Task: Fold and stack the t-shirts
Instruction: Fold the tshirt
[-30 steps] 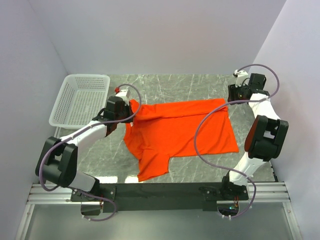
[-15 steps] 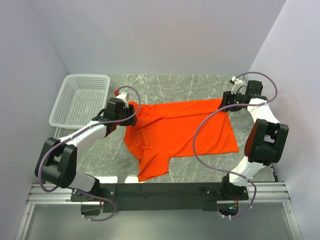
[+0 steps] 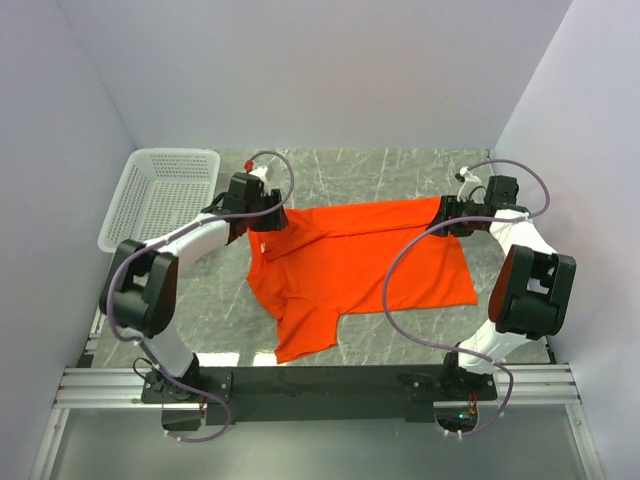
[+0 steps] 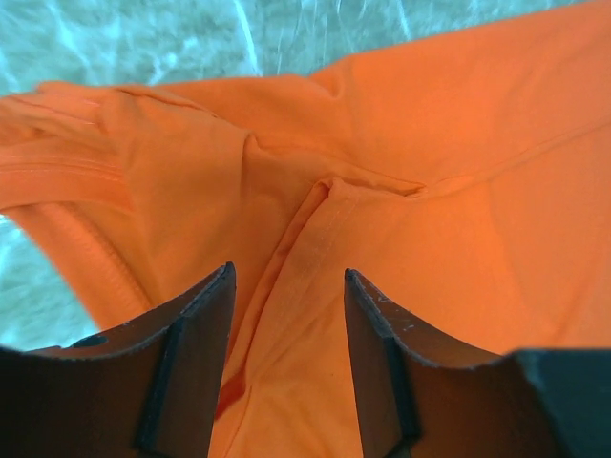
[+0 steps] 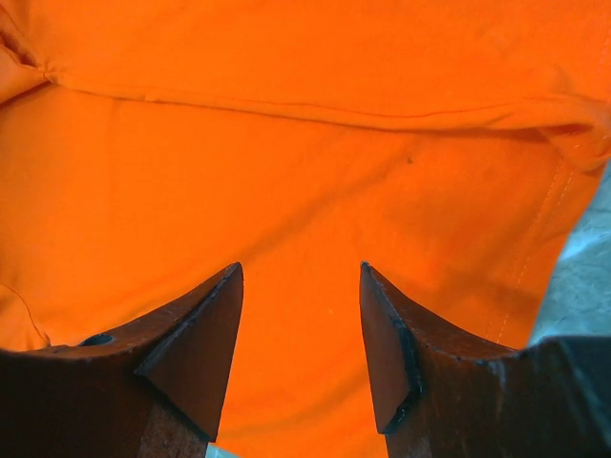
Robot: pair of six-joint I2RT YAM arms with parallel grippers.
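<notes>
The bright orange-red t-shirt (image 3: 360, 262) lies spread on the grey marble table (image 3: 340, 170), one sleeve pointing to the near left. Its far edge looks folded over in a band. My left gripper (image 3: 272, 216) is over the shirt's far-left corner. In the left wrist view the left gripper (image 4: 286, 272) is open, with wrinkled shirt cloth (image 4: 458, 181) and a seam between the jaws. My right gripper (image 3: 446, 213) is over the shirt's far-right corner. In the right wrist view the right gripper (image 5: 301, 267) is open, with smooth shirt cloth (image 5: 286, 143) under it.
A white mesh basket (image 3: 160, 195) stands at the far left, beside the left arm. Grey walls close in the table on the left, back and right. The black mounting rail (image 3: 320, 380) runs along the near edge. Bare marble shows beside the shirt's corner (image 5: 584, 277).
My left gripper has moved farther away and to the right, onto the shirt's far-left corner. My right gripper has moved left over the far-right corner. The shirt has hardly shifted.
</notes>
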